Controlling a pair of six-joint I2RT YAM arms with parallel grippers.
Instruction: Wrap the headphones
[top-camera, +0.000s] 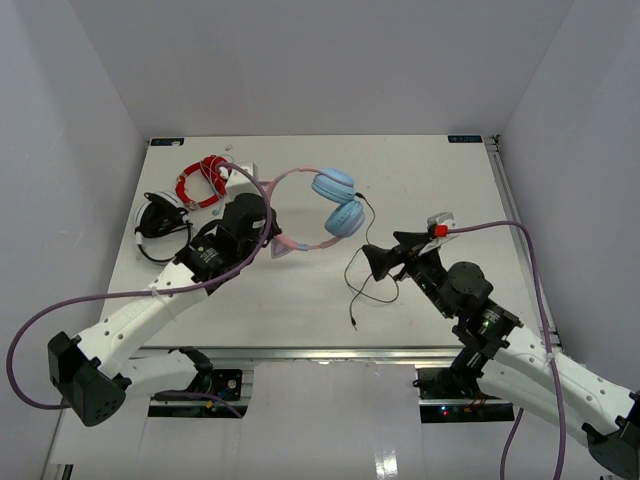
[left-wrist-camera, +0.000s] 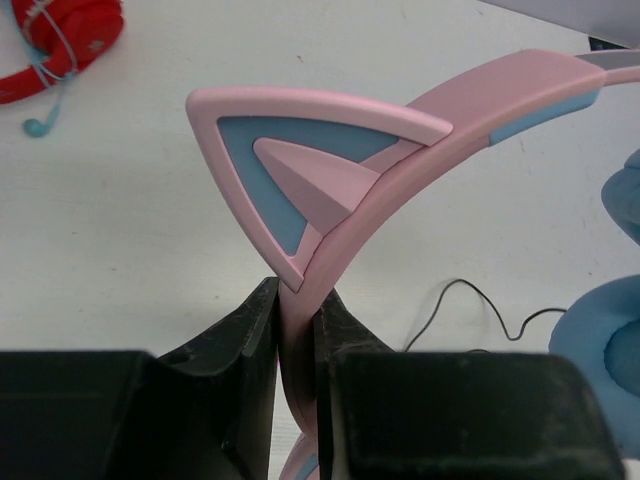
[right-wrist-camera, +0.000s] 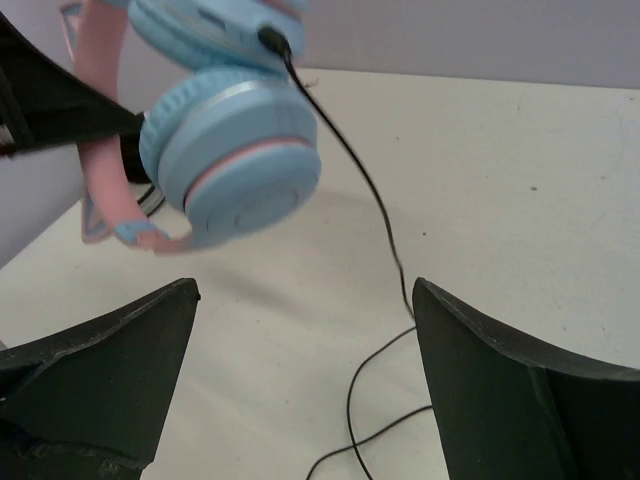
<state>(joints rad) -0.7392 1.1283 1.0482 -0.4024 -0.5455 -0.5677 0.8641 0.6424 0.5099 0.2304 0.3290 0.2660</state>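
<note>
With left jaws, clamping the pink plastic headband (left-wrist-camera: 520, 80) just below its cat ear (left-wrist-camera: 250, 150), holding the round light-blue over-ear headphones (top-camera: 345, 218) above the white bench (top-camera: 440, 180). With right jaws spread wide and empty, hovering near the lower earcup, facing the thin dark cable (right-wrist-camera: 372, 200) trailing onto the bench.

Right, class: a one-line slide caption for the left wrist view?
Left pincer clamps the cat-ear headphones by the pink headband, dark cable looping on the white table.
</note>
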